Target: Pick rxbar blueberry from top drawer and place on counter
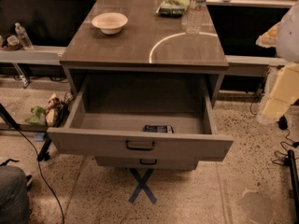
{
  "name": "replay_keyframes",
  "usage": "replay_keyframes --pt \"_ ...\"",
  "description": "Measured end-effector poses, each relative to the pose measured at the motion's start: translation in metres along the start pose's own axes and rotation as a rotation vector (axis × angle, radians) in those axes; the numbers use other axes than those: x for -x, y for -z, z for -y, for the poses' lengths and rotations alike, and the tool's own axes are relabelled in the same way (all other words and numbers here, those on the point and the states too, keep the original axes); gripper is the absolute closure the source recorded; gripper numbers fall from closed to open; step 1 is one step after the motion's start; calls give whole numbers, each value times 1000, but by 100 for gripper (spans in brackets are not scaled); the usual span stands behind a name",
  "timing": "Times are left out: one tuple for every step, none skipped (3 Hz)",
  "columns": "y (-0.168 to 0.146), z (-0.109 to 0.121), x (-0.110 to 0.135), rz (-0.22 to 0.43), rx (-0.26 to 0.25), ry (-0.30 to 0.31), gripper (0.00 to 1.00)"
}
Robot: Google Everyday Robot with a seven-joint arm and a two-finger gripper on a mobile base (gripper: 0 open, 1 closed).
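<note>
Dark rxbar blueberry (158,129) — one; claw (274,105) far right.

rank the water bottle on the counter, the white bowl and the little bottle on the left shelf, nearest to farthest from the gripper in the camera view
The gripper hangs at the right edge, right of the open top drawer.
1. Water bottle, right rear of the counter.
2. White bowl, left rear of the counter.
3. Small bottle, on the far-left shelf.
</note>
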State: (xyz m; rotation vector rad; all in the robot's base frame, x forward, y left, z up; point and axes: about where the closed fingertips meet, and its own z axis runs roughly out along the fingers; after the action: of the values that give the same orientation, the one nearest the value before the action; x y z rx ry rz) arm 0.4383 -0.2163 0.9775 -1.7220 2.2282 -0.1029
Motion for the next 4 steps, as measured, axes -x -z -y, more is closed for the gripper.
replay_keyframes --pt "0 0 0 0 0 0 0" --pt "-14 6 8 44 -7 33 0" --pt "-49 18 28 136 -17 77 0" --pt "-94 35 55 220 -10 96 0"
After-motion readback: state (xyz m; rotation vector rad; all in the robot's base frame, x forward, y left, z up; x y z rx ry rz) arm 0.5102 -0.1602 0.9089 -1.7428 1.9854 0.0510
